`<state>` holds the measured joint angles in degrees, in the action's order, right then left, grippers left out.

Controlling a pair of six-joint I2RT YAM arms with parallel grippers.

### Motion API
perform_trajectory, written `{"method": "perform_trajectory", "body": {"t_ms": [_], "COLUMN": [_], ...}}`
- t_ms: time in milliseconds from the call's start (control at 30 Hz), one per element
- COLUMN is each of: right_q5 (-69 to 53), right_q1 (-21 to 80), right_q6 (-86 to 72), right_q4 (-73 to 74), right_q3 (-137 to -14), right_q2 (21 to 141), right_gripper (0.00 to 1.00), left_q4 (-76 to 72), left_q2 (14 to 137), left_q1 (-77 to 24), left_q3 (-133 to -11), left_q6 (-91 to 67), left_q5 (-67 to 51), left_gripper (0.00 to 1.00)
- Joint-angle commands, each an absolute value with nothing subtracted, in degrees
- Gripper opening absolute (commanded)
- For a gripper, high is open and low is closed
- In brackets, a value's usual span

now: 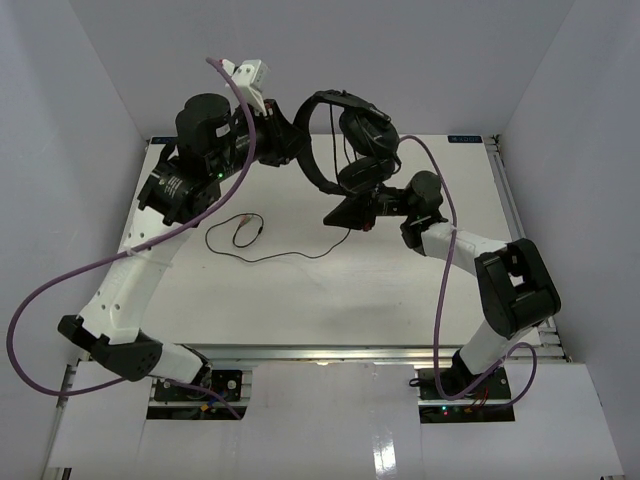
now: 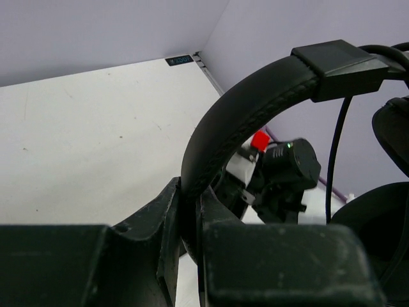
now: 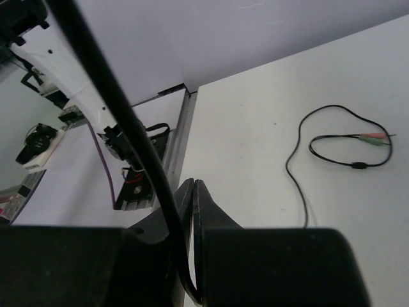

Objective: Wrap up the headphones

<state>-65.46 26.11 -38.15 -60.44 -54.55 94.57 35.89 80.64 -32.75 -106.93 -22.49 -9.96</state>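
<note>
The black headphones hang in the air over the back of the table. My left gripper is shut on their headband, which is clamped between the fingers. Both earcups dangle to its right. My right gripper sits just below the earcups, shut on the thin black cable, which runs down between its fingers. The rest of the cable trails onto the table and ends in a small loop with the plugs.
Thick purple robot cables arc beside each arm. White walls enclose the table on three sides, with a metal rail along its right edge. My right wrist shows close behind the headband in the left wrist view.
</note>
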Motion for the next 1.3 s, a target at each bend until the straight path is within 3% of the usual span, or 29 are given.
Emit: {"method": "perform_trajectory", "body": {"t_ms": [0,333,633,967,1067,1167,1267], "right_q5": [-66.9,-63.2,-62.2,-63.8,-64.0,-60.8,-50.1], "right_q1": [29.5,33.6,34.0,35.8,36.0,36.0,36.4], "right_q6": [-44.4,-39.6,-33.2,-27.0,-19.2,-3.2,15.3], "right_q4": [-70.9,-67.2,-61.2,-52.4,-40.3,-17.6,7.2], "right_q3": [-52.5,-46.9,-44.0,-45.4,-49.0,-56.5,-64.8], "right_q2": [92.1,85.2,79.5,77.4,76.2,74.2,72.3], "right_gripper": [0.08,0.08,0.08,0.08,0.08,0.08,0.08], "left_q4": [34.0,32.7,30.1,29.4,29.1,27.9,26.8], "left_q2": [82.5,92.5,94.3,96.4,97.1,97.1,96.9], "left_q1": [-33.0,-30.3,-19.7,-14.6,-13.9,-13.1,-11.8], "left_q3": [-113.6,-130.5,-127.7,-121.7,-118.3,-111.4,-102.4], "left_q6": [-25.4,-21.4,-23.8,-19.1,-16.9,-14.5,-13.3], "left_q5": [-5.9,9.5,8.8,14.4,16.5,17.7,16.5], "left_gripper": [0.00,0.00,0.00,0.00,0.00,0.00,0.00]}}
